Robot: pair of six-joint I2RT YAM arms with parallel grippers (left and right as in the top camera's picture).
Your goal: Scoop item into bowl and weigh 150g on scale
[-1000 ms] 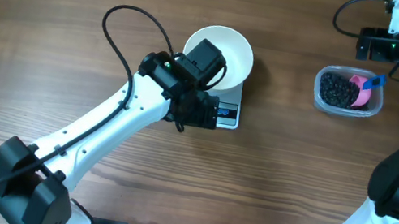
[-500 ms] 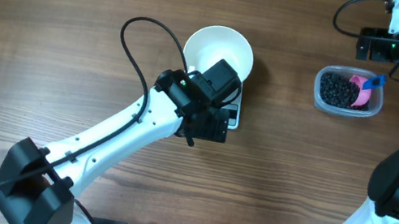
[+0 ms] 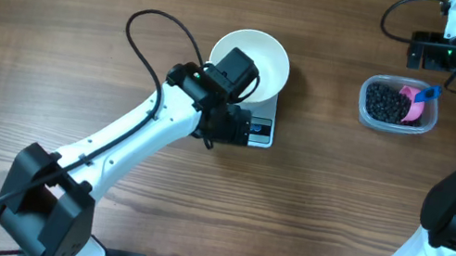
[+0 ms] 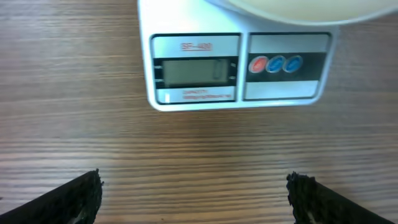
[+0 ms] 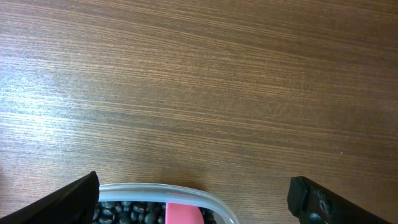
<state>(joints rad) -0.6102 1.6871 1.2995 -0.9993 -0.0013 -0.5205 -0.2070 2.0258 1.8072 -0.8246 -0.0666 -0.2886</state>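
As seen from overhead, noted brown wood-grain table (image 3: 89, 9) filling every view. Found bowl (image 3: 264, 57) atop scale (image 4: 236, 68) mid-table; item (image 3: 386, 103) heaped in clear tub (image 3: 364, 113) with pink scoop (image 3: 413, 102), well right. Logged left gripper (image 4: 194, 190) spread wide before scale display; right gripper (image 5: 194, 193) spread over tub rim, both empty.

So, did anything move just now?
The left gripper swung right across the front of the scale, then came back left to where it started, open and holding nothing. The bowl, the beans, the pink scoop and the right gripper stayed put.
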